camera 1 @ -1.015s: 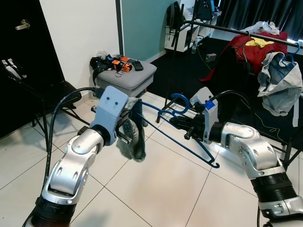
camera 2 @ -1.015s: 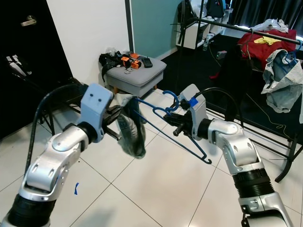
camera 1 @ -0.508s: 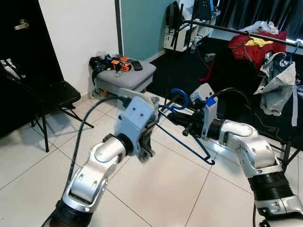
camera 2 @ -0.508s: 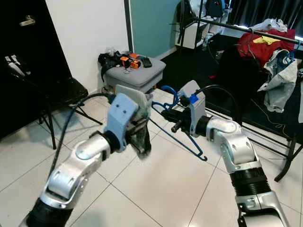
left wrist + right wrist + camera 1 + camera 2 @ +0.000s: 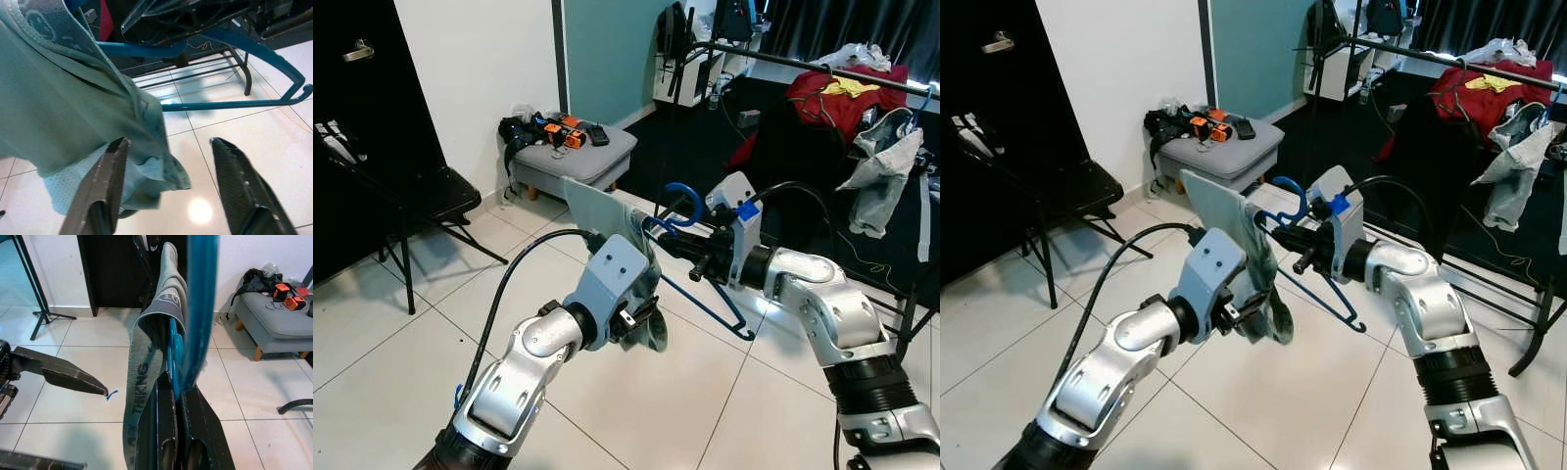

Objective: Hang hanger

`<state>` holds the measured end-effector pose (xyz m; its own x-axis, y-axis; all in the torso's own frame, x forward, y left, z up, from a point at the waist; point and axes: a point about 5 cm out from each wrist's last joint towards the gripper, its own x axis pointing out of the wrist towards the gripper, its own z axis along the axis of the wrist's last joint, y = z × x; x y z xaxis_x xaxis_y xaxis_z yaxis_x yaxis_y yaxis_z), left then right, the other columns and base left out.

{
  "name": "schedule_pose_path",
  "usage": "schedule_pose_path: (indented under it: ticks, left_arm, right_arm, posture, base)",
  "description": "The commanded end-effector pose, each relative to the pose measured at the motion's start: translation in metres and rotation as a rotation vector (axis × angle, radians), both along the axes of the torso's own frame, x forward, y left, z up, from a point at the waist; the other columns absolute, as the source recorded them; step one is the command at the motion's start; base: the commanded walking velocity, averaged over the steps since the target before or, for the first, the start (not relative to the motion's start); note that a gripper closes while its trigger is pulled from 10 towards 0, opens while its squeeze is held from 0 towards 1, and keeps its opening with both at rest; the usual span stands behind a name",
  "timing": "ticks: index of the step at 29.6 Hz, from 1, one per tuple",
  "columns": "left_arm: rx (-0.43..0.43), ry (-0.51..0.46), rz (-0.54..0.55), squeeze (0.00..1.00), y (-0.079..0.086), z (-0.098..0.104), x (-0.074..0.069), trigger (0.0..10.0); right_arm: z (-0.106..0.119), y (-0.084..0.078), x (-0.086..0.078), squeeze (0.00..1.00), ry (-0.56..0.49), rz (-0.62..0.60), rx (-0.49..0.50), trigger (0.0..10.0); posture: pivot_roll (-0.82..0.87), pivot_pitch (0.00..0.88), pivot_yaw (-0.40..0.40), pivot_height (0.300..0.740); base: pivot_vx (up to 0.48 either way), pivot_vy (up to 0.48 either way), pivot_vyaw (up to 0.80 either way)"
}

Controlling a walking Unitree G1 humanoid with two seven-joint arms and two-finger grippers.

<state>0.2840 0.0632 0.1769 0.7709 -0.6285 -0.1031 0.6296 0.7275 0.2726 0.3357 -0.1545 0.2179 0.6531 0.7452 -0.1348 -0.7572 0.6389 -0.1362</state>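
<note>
Right hand (image 5: 690,257) at frame centre is gripping the blue hanger (image 5: 705,294) near its hook, fingers clamped tight on it; right arm is reaching in from the lower right, elbow bent. Left hand (image 5: 166,191) is hovering with fingers spread apart, one finger (image 5: 105,181) touching the grey-green cloth (image 5: 626,250) draped over the hanger's left end; left arm is rising from the bottom left. White tile floor (image 5: 372,343) below. Grey stool (image 5: 573,162) with gear at upper left, black chair (image 5: 421,201) far left, clothes rack (image 5: 822,73) with garments at upper right.
</note>
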Motion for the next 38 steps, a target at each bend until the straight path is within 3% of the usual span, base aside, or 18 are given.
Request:
schedule_pose_path:
  ticks: [1, 7, 11, 12, 14, 15, 16, 17, 19, 28, 31, 33, 34, 35, 37, 38]
  left_arm:
    - [0.029, 0.014, 0.008, 1.00, 0.004, -0.006, 0.001, 10.0]
    - [0.044, 0.022, -0.002, 1.00, 0.009, -0.008, 0.000, 10.0]
    - [0.063, -0.002, 0.046, 1.00, 0.026, -0.003, 0.003, 10.0]
    - [0.054, -0.017, 0.079, 0.39, 0.036, 0.002, 0.005, 10.0]
    - [0.047, -0.027, 0.101, 0.39, 0.042, 0.006, 0.007, 10.0]
    - [0.008, -0.036, 0.108, 0.00, 0.050, 0.014, 0.007, 10.0]
    - [0.008, -0.036, 0.108, 0.00, 0.050, 0.014, 0.007, 10.0]
    - [-0.081, -0.066, 0.099, 0.00, 0.063, 0.036, 0.004, 10.0]
    - [-0.121, -0.084, 0.061, 0.00, 0.073, 0.050, -0.002, 10.0]
    - [-0.085, -0.076, 0.017, 0.00, 0.080, 0.047, -0.011, 10.0]
    - [-0.102, -0.095, 0.031, 0.00, 0.082, 0.050, -0.011, 10.0]
    - [-0.116, -0.122, 0.028, 0.00, 0.084, 0.058, -0.012, 10.0]
    - [-0.116, -0.122, 0.028, 0.00, 0.084, 0.058, -0.012, 10.0]
    - [-0.106, -0.152, 0.019, 0.00, 0.086, 0.067, -0.014, 10.0]
    - [-0.106, -0.152, 0.019, 0.00, 0.086, 0.067, -0.014, 10.0]
    - [-0.081, -0.206, 0.026, 0.00, 0.092, 0.082, -0.016, 10.0]
  right_arm:
    - [0.005, 0.001, 0.001, 0.00, -0.020, 0.010, 0.004, 10.0]
    - [0.005, 0.000, 0.000, 0.00, -0.019, 0.037, -0.020, 10.0]
    - [0.018, -0.010, 0.003, 0.00, -0.051, 0.055, 0.017, 10.0]
    - [0.029, -0.016, 0.005, 0.00, -0.073, 0.062, 0.076, 10.0]
    - [0.037, -0.019, 0.006, 0.00, -0.089, 0.067, 0.118, 10.0]
    - [0.044, -0.024, 0.009, 0.00, -0.103, 0.068, 0.151, 10.0]
    - [0.044, -0.024, 0.009, 0.00, -0.103, 0.068, 0.151, 10.0]
    - [0.051, -0.029, 0.013, 0.00, -0.121, 0.070, 0.175, 10.0]
    - [0.056, -0.031, 0.015, 0.00, -0.128, 0.076, 0.238, 10.0]
    - [0.063, -0.032, 0.013, 0.00, -0.117, 0.158, 0.355, 10.0]
    - [0.059, -0.036, 0.007, 0.00, -0.078, 0.249, 0.327, 10.0]
    - [0.047, -0.039, 0.000, 0.00, -0.037, 0.318, 0.189, 10.0]
    - [0.047, -0.039, 0.000, 0.00, -0.037, 0.318, 0.189, 10.0]
    - [0.040, -0.041, -0.003, 0.00, -0.011, 0.339, 0.116, 10.0]
    - [0.040, -0.041, -0.003, 0.00, -0.011, 0.339, 0.116, 10.0]
    - [0.034, -0.043, -0.005, 0.00, 0.002, 0.343, 0.051, 10.0]
  posture:
    - [-0.09, 0.036, -0.018, 0.740]
    - [-0.09, 0.034, -0.018, 0.740]
    - [-0.09, 0.031, -0.019, 0.740]
    - [-0.09, 0.031, -0.019, 0.740]
    - [-0.09, 0.030, -0.021, 0.740]
    - [-0.08, 0.030, -0.025, 0.740]
    - [-0.08, 0.030, -0.025, 0.740]
    - [-0.08, 0.029, -0.030, 0.740]
    - [-0.07, 0.028, -0.033, 0.740]
    - [-0.07, 0.032, -0.030, 0.740]
    - [-0.07, 0.031, -0.031, 0.740]
    - [-0.07, 0.032, -0.035, 0.740]
    - [-0.07, 0.032, -0.035, 0.740]
    - [-0.07, 0.032, -0.035, 0.740]
    - [-0.07, 0.032, -0.035, 0.740]
    - [-0.07, 0.034, -0.034, 0.740]
  base:
    - [0.000, 0.000, 0.00]
    - [0.000, 0.000, 0.00]
    - [0.000, 0.000, 0.00]
    - [0.000, 0.000, 0.00]
    - [0.000, 0.000, 0.00]
    - [0.000, 0.000, 0.00]
    - [0.000, 0.000, 0.00]
    - [0.000, 0.000, 0.00]
    - [0.000, 0.000, 0.00]
    - [0.000, 0.000, 0.00]
    - [0.000, 0.000, 0.00]
    - [0.000, 0.000, 0.00]
    - [0.000, 0.000, 0.00]
    - [0.000, 0.000, 0.00]
    - [0.000, 0.000, 0.00]
    - [0.000, 0.000, 0.00]
